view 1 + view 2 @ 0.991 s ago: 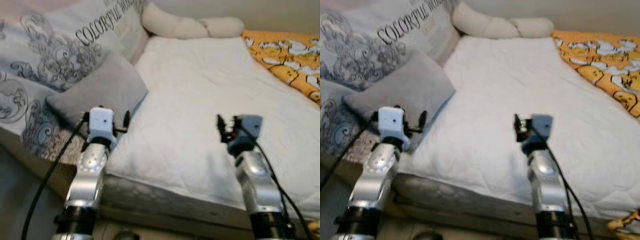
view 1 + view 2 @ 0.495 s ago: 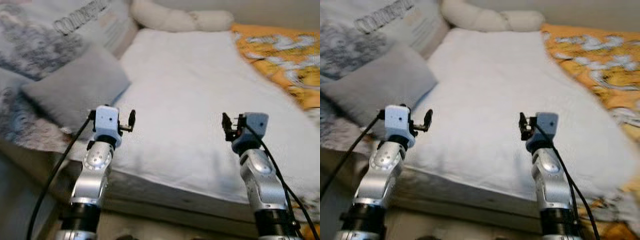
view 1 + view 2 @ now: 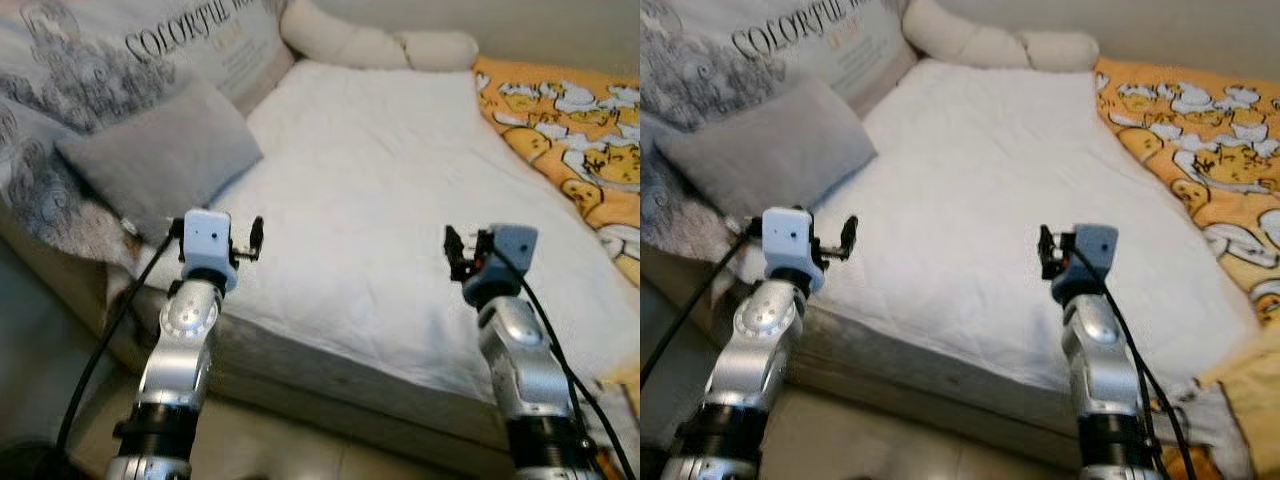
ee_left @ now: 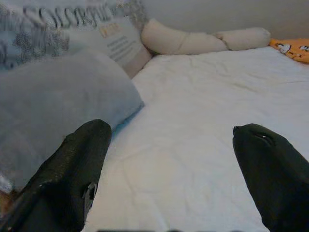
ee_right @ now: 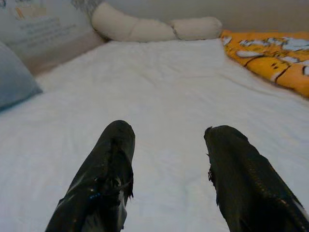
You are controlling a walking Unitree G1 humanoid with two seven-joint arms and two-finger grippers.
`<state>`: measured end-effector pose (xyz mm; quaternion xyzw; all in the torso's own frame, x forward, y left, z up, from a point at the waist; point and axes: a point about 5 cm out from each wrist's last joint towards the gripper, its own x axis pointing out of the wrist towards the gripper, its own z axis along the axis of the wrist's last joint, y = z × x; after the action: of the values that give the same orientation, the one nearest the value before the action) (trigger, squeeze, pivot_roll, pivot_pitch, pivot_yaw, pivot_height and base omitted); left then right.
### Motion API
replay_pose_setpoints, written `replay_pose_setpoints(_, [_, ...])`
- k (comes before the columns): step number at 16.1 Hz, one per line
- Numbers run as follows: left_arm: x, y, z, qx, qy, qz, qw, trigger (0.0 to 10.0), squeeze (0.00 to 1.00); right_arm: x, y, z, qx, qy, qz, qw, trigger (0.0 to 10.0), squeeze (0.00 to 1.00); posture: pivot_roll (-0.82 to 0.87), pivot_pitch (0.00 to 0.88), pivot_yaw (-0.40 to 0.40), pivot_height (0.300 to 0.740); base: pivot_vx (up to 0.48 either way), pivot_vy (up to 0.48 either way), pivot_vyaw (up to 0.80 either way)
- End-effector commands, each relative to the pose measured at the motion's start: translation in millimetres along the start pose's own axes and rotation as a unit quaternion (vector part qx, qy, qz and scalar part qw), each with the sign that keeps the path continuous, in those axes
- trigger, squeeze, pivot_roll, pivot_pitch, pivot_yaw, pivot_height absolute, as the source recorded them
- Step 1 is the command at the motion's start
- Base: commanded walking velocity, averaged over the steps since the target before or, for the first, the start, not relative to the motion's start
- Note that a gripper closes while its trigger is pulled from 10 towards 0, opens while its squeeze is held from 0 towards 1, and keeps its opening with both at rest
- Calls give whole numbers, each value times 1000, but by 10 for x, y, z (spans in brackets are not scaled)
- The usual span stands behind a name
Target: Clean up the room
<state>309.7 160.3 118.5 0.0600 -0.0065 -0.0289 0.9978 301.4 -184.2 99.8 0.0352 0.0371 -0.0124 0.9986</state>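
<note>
A bed with a white quilt (image 3: 380, 180) lies in front of me. On its left side rests a grey pillow (image 3: 160, 155), against a grey patterned duvet (image 3: 80, 60) printed with the word COLORFUL. An orange cartoon-print blanket (image 3: 570, 120) covers the bed's right side. A cream bolster (image 3: 380, 48) lies along the far end. My left gripper (image 3: 250, 238) hovers over the bed's near edge, just right of the grey pillow, open and holding nothing (image 4: 171, 130). My right gripper (image 3: 456, 255) hangs over the quilt's near right part, open too, nothing between its fingers (image 5: 170, 129).
The mattress side (image 3: 330, 385) runs across in front of my arms, with light floor (image 3: 280, 450) below it. A black cable (image 3: 100, 350) trails from the left arm. The wall stands behind the bolster.
The camera has shifted, so the bed sits a little farther off and more floor shows. Both arms keep the same raised pose, and the fingers have not changed.
</note>
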Motion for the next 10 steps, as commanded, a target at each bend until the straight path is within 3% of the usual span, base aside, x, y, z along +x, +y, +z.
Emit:
replay_pose_setpoints(1, [2, 29, 5, 1, -1, 6, 1000, 10000, 749, 21, 61, 32, 1, -6, 11, 1000, 10000, 0, -46, 0, 15, 740, 0, -315, 794])
replay_pose_setpoints(6, [0, 40, -6, 4, 4, 9, 1000, 10000, 749, 23, 81, 33, -13, -7, 15, 1000, 10000, 0, -45, 0, 16, 740, 0, -335, 794])
replay_pose_setpoints(10, [-1, 82, -23, 17, 11, 16, 1000, 10000, 753, 10, 72, -10, -9, 1, 10, 1000, 10000, 0, -40, 0, 16, 740, 0, -341, 0])
